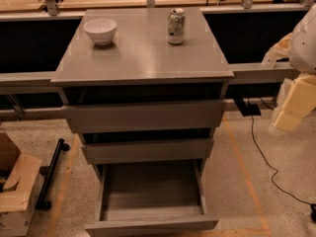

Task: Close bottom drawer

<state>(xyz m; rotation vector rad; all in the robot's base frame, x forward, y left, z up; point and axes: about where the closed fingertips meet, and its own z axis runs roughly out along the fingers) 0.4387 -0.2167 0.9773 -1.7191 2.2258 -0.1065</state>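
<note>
The grey cabinet (pixel 143 58) has three drawers. The bottom drawer (pixel 150 191) is pulled far out, so its plain grey box interior shows, and its front edge (pixel 150 225) is near the bottom of the view. The middle drawer front (pixel 148 151) and the top drawer front (pixel 145 115) each stick out a little. My arm comes in at the right edge, with the pale yellow gripper (pixel 292 105) hanging to the right of the cabinet at a height above the cabinet top. It is well apart from the cabinet and touches nothing.
A white bowl (pixel 100 31) and a drink can (pixel 176 26) stand on the cabinet top. A cardboard box (pixel 15 186) and a black bar (pixel 52 174) lie on the floor to the left. A black cable (pixel 261 157) runs across the floor to the right. Dark counters flank the cabinet.
</note>
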